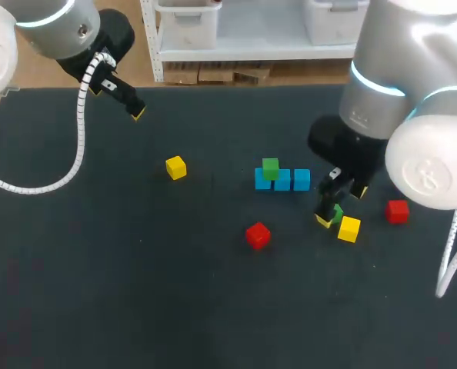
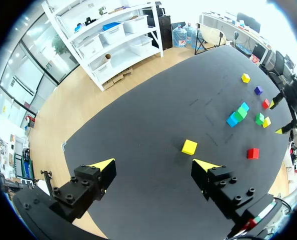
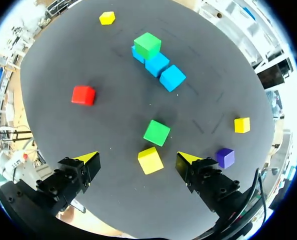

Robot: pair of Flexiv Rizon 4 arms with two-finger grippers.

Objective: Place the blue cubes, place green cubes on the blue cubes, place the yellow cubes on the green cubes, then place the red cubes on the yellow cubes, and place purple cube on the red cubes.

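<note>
Right wrist view: my right gripper [image 3: 137, 159] is wide open and empty, small yellow cube [image 3: 150, 160] between the tips, untouched. Small green cube [image 3: 156, 132] sits just beyond that yellow cube. Left gripper [image 2: 154, 164] is open, empty.

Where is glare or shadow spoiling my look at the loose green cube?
Head view: no glare on the table, but the right gripper hides part of the loose green cube. Right wrist view: even light, the whole cube shows ahead of the gripper. Left wrist view: cube far off, no glare.
</note>
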